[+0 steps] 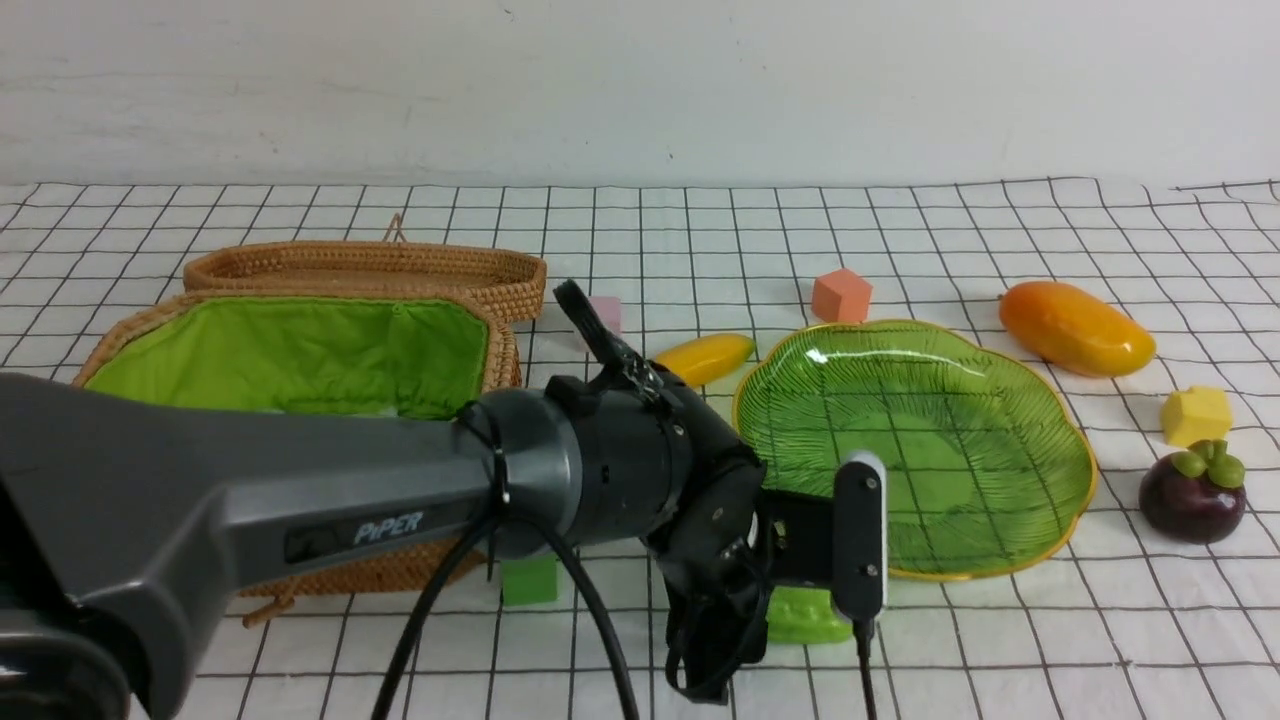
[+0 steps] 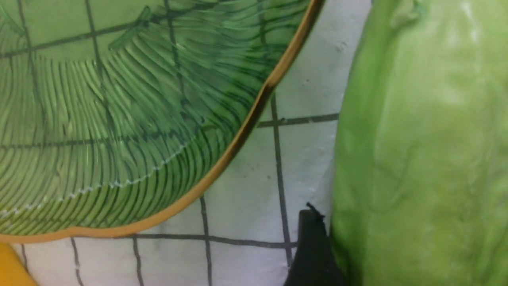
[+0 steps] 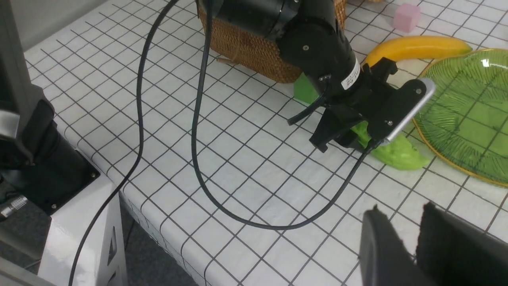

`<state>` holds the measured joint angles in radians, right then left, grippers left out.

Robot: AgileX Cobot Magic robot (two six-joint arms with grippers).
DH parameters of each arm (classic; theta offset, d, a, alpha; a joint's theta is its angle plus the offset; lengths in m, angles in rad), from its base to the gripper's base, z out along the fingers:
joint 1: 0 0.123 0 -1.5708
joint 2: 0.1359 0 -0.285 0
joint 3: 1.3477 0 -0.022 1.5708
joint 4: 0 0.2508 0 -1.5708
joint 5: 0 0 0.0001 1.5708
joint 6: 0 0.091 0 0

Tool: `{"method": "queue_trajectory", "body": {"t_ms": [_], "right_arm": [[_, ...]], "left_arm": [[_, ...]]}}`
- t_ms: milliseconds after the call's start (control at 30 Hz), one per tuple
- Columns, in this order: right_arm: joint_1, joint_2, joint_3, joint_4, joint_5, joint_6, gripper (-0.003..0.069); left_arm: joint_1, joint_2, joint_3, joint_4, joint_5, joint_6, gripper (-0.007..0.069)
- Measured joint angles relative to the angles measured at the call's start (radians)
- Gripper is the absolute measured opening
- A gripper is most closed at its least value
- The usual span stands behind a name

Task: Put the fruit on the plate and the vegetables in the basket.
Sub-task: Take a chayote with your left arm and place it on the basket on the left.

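Observation:
The light-green lettuce (image 1: 805, 618) lies on the cloth just in front of the green leaf-shaped plate (image 1: 1000, 520). My left gripper (image 3: 359, 139) reaches down over it; in the left wrist view one black finger (image 2: 313, 250) presses against the lettuce's side (image 2: 420, 151), and the other finger is out of frame. The plate holds nothing. The banana (image 1: 705, 357) lies between the plate and the wicker basket (image 1: 300, 350); the mango (image 1: 1075, 328) and mangosteen (image 1: 1193, 492) lie right of the plate. My right gripper (image 3: 401, 208) hovers high over bare cloth near the table's front, slightly open and holding nothing.
Foam cubes lie about: orange (image 1: 841, 296) behind the plate, pink (image 1: 605, 312) by the basket lid, yellow (image 1: 1196, 415) near the mangosteen, green (image 1: 528, 580) in front of the basket. The left arm's cable (image 3: 198, 131) trails across the cloth. The table edge (image 3: 119, 190) is close.

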<state>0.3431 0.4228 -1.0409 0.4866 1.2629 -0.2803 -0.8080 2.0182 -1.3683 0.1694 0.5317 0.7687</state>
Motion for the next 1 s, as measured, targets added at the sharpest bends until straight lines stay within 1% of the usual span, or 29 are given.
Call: {"method": "queue_trajectory", "body": {"t_ms": [33, 67, 167, 267, 333, 367, 400, 467, 500, 567, 600, 700, 767, 833, 867, 900, 1000], "right_arm": [[0.0, 0.0, 0.0, 0.001, 0.0, 0.0, 0.0172], [0.0, 0.0, 0.0, 0.001, 0.0, 0.0, 0.0172], [0.0, 0.0, 0.0, 0.0, 0.0, 0.0, 0.0172], [0.0, 0.0, 0.0, 0.008, 0.0, 0.0, 0.0172], [0.0, 0.0, 0.0, 0.025, 0.0, 0.0, 0.0174], [0.0, 0.0, 0.0, 0.025, -0.001, 0.0, 0.0174], [0.0, 0.0, 0.0, 0.036, -0.021, 0.0, 0.0174], [0.0, 0.0, 0.0, 0.039, -0.054, 0.0, 0.0175], [0.0, 0.0, 0.0, 0.038, -0.112, 0.0, 0.0175], [0.0, 0.0, 0.0, 0.038, -0.166, 0.0, 0.0177], [0.0, 0.0, 0.0, 0.038, -0.166, 0.0, 0.0178], [0.0, 0.0, 0.0, 0.038, -0.204, 0.0, 0.0182], [0.0, 0.0, 0.0, 0.038, -0.204, 0.0, 0.0183], [0.0, 0.0, 0.0, 0.038, -0.204, 0.0, 0.0183], [0.0, 0.0, 0.0, 0.038, -0.204, 0.0, 0.0183], [0.0, 0.0, 0.0, 0.038, -0.203, 0.0, 0.0183], [0.0, 0.0, 0.0, 0.038, -0.202, 0.0, 0.0183]], "left_arm": [[0.0, -0.003, 0.0, 0.006, 0.011, -0.028, 0.0407], [0.0, -0.01, 0.0, 0.011, 0.028, -0.055, 0.0408], [0.0, -0.037, 0.003, 0.016, 0.08, -0.086, 0.0412], [0.0, -0.148, 0.003, 0.016, 0.188, -0.172, 0.0412], [0.001, -0.261, 0.003, 0.021, 0.263, -0.271, 0.0412], [0.001, -0.271, 0.003, 0.025, 0.279, -0.29, 0.0412], [0.013, -0.362, 0.003, 0.057, 0.343, -0.346, 0.0412], [0.031, -0.416, 0.003, 0.087, 0.378, -0.371, 0.0412], [0.074, -0.472, 0.003, 0.133, 0.413, -0.382, 0.0412], [0.152, -0.515, 0.003, 0.176, 0.437, -0.367, 0.0412], [0.16, -0.515, 0.003, 0.179, 0.437, -0.363, 0.0412], [0.321, -0.524, 0.005, 0.191, 0.451, -0.252, 0.0412], [0.401, -0.508, 0.01, 0.188, 0.451, -0.165, 0.0412], [0.461, -0.484, 0.013, 0.187, 0.451, -0.09, 0.0412], [0.467, -0.478, 0.015, 0.187, 0.45, -0.082, 0.0412], [0.51, -0.455, 0.015, 0.187, 0.443, -0.033, 0.0412], [0.556, -0.423, 0.015, 0.187, 0.421, -0.006, 0.0419]]}}
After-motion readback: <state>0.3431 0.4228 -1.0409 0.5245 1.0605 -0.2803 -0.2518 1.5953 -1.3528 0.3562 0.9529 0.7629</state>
